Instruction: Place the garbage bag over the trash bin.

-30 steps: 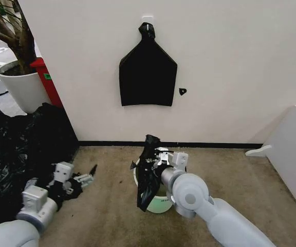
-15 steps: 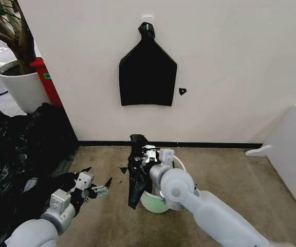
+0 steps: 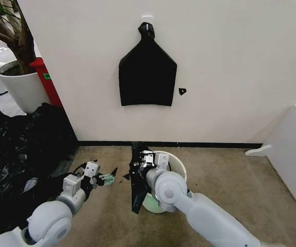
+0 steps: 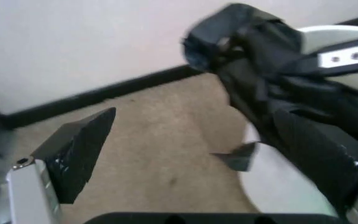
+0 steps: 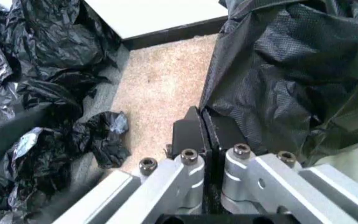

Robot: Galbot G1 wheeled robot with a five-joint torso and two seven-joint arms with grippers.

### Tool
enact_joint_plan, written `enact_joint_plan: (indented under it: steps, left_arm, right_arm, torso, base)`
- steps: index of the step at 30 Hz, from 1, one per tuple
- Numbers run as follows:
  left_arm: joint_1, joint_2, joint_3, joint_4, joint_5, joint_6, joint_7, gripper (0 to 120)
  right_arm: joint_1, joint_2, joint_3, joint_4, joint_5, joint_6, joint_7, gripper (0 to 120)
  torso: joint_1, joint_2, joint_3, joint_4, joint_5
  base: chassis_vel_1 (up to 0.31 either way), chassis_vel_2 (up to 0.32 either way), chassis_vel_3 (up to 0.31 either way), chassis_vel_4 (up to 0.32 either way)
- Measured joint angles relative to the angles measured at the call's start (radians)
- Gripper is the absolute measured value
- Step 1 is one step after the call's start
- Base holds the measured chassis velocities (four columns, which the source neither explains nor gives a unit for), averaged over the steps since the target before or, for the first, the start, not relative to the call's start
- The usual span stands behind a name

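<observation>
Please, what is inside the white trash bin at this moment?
The trash bin looks empty in the part that shows: a pale inner wall. The garbage bag hangs over its left rim, pinched by the right gripper; this covers the left interior and the bottom.

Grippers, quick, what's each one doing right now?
Left tool: open, holding nothing.
Right tool: shut on the garbage bag beside the trash bin.

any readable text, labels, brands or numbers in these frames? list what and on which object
None readable.
A green label sits on the red object beside the plant pot, too small to read.
The garbage bag, trash bin, both arms and the black bundle on the wall carry no visible print.
</observation>
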Motion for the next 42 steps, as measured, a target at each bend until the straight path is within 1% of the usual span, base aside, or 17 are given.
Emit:
enact_joint_plan:
  steps: [2, 3, 6, 8, 12, 18, 26, 42]
  left_arm:
    - [-0.043, -0.018, 0.057, 0.016, -0.011, 0.007, -0.006, 100]
    - [-0.059, -0.024, 0.078, 0.022, -0.011, 0.009, -0.009, 100]
    - [-0.077, -0.031, 0.101, 0.027, -0.012, 0.015, -0.014, 100]
    - [-0.101, -0.038, 0.126, 0.034, -0.012, 0.03, -0.032, 100]
    - [-0.153, -0.059, 0.165, 0.046, -0.018, 0.059, -0.055, 100]
    - [-0.208, -0.077, 0.197, 0.066, -0.027, 0.088, -0.066, 100]
    - [-0.25, -0.099, 0.236, 0.091, -0.034, 0.123, -0.075, 100]
    - [-0.333, -0.138, 0.27, 0.143, -0.093, 0.161, -0.09, 100]
  right_arm:
    - [-0.002, 0.006, 0.001, -0.006, -0.004, 0.001, 0.0, 0]
    - [-0.002, 0.008, 0.001, -0.007, -0.006, 0.001, 0.0, 0]
    - [-0.003, 0.01, 0.001, -0.008, -0.007, 0.001, 0.0, 0]
    - [-0.003, 0.013, 0.001, -0.008, -0.008, 0.002, 0.0, 0]
    - [-0.003, 0.015, 0.004, -0.007, -0.006, 0.002, 0.0, 0]
    - [-0.002, 0.014, 0.01, 0.0, 0.012, 0.003, 0.008, 0]
    - [-0.005, 0.015, 0.031, 0.006, 0.052, 0.004, 0.023, 0]
    - [-0.018, 0.005, 0.081, 0.023, 0.13, 0.006, 0.008, 0]
  torso:
    - [0.0, 0.0, 0.0, -0.0001, -0.0009]
    - [0.0, 0.0, 0.0, -0.0001, -0.0002]
    - [0.0, 0.0, 0.0, -0.0001, -0.0005]
    - [0.0, 0.0, 0.0, 0.0001, 0.0]
    - [0.0, 0.0, 0.0, 0.0, -0.0004]
    - [0.0, 0.0, 0.0, 0.0, -0.0005]
    - [0.0, 0.0, 0.0, 0.0, -0.0004]
    - [0.0, 0.0, 0.0, 0.0001, -0.0003]
  base:
    - [0.0, 0.0, 0.0, 0.0]
    - [0.0, 0.0, 0.0, 0.0]
    - [0.0, 0.0, 0.0, 0.0]
    - [0.0, 0.0, 0.0, 0.0]
    - [0.0, 0.0, 0.0, 0.0]
    - [0.0, 0.0, 0.0, 0.0]
    - [0.0, 0.0, 0.0, 0.0]
    - [0.0, 0.0, 0.0, 0.0]
